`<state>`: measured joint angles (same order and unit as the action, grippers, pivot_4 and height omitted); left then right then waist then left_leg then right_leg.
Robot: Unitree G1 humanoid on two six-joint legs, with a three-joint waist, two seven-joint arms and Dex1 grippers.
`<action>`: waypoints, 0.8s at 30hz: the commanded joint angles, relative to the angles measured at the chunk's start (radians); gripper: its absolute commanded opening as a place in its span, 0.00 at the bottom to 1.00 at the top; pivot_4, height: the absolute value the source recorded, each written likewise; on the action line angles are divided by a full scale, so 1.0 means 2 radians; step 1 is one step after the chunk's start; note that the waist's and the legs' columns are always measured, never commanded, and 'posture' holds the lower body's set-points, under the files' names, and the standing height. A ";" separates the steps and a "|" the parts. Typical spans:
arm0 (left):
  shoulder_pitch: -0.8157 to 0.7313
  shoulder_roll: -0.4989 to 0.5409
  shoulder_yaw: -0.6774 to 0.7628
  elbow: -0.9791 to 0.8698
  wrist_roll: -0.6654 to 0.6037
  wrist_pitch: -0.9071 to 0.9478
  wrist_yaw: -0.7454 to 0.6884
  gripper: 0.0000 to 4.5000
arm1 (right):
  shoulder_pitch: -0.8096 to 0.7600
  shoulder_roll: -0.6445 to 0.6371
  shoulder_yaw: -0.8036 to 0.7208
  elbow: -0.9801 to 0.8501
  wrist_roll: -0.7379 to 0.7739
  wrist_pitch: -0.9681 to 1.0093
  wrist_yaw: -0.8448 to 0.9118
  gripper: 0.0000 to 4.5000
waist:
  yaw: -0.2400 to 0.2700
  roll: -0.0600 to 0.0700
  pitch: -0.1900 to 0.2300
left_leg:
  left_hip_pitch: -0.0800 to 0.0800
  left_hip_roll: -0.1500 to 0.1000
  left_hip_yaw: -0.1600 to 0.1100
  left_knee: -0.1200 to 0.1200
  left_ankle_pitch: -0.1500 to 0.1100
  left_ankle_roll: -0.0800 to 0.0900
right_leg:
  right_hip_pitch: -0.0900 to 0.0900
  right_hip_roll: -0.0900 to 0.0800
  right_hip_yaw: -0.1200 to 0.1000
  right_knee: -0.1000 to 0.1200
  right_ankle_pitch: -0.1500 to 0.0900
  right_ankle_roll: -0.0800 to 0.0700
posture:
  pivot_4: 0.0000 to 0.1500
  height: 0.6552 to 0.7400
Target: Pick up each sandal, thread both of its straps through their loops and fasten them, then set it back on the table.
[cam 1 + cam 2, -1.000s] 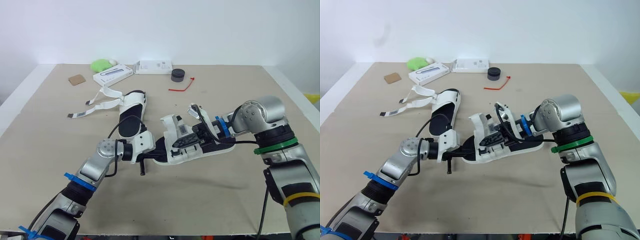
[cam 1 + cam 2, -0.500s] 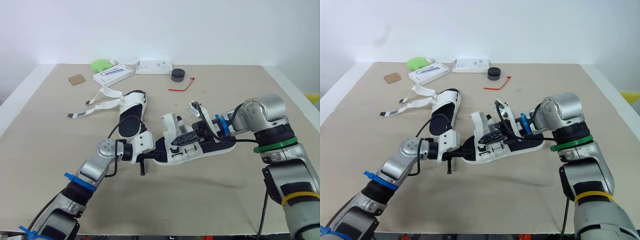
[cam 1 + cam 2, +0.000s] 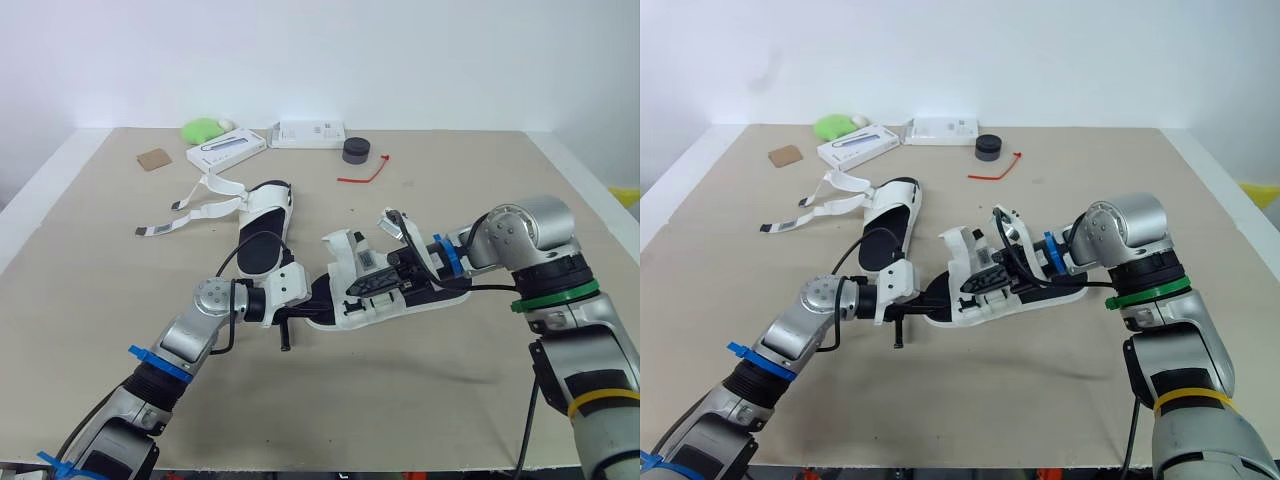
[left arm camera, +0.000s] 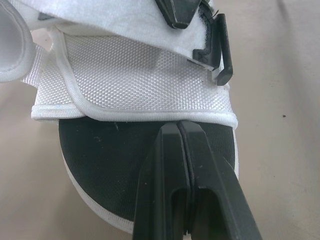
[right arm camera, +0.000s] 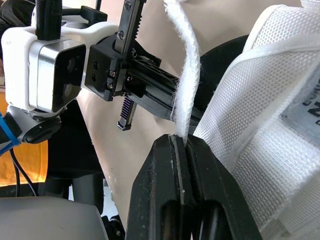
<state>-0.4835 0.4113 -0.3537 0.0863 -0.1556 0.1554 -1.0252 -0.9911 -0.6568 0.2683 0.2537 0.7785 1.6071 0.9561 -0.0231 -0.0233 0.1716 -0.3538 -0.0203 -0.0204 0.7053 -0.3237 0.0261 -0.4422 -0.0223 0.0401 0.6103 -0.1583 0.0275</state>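
A white sandal (image 3: pixel 400 292) with a black footbed lies at the table's middle, between both grippers. My left gripper (image 3: pixel 322 293) is shut and rests on top of its sole at one end; in the left wrist view the fingers (image 4: pixel 178 145) press on the black footbed (image 4: pixel 115 160) just below the white mesh upper. My right gripper (image 3: pixel 378 277) is shut on a loose white strap (image 5: pixel 186 75) over the sandal's middle. The second sandal (image 3: pixel 262 225) lies flat behind and to the left, its straps (image 3: pixel 195 212) unfastened and splayed leftward.
Along the table's far edge sit a green object (image 3: pixel 203 128), two white boxes (image 3: pixel 226 150) (image 3: pixel 310 133) and a black round tin (image 3: pixel 356 151). A red tie (image 3: pixel 363 175) and a brown card (image 3: pixel 154 159) lie nearby.
My right gripper, still pinching the strap, has barely moved. The left arm and the far sandal have stayed put.
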 commanded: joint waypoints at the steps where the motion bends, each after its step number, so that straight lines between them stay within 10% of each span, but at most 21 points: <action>1: 0.015 0.011 -0.011 0.016 0.027 0.014 0.006 0.00 | 0.004 -0.005 0.008 -0.017 -0.005 -0.002 0.001 0.05 | 0.000 0.000 0.000 | 0.000 0.000 0.000 0.000 0.000 0.000 | 0.000 0.000 0.000 0.000 0.000 0.000 | 1.00 1.00; 22: 0.018 0.013 -0.012 0.014 0.026 0.018 0.010 0.00 | 0.022 -0.053 0.072 -0.108 -0.038 -0.086 0.065 0.05 | 0.000 0.000 0.000 | 0.000 0.000 0.000 0.000 0.000 0.000 | 0.000 0.000 0.000 0.000 0.000 0.000 | 1.00 1.00; 24: 0.017 0.013 -0.013 0.015 0.026 0.017 0.009 0.00 | 0.024 -0.056 0.073 -0.115 -0.040 -0.088 0.067 0.17 | 0.000 0.000 0.000 | 0.000 0.000 0.000 0.000 0.000 0.000 | 0.000 0.000 0.000 0.000 -0.001 0.000 | 1.00 1.00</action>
<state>-0.4733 0.4135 -0.3582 0.0679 -0.1545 0.1586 -1.0095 -0.9539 -0.7501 0.4042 0.0491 0.7015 1.4279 1.0769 -0.0226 -0.0233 0.1716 -0.3538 -0.0204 -0.0210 0.7050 -0.3241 0.0256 -0.4423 -0.0224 0.0397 0.6101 -0.1594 0.0281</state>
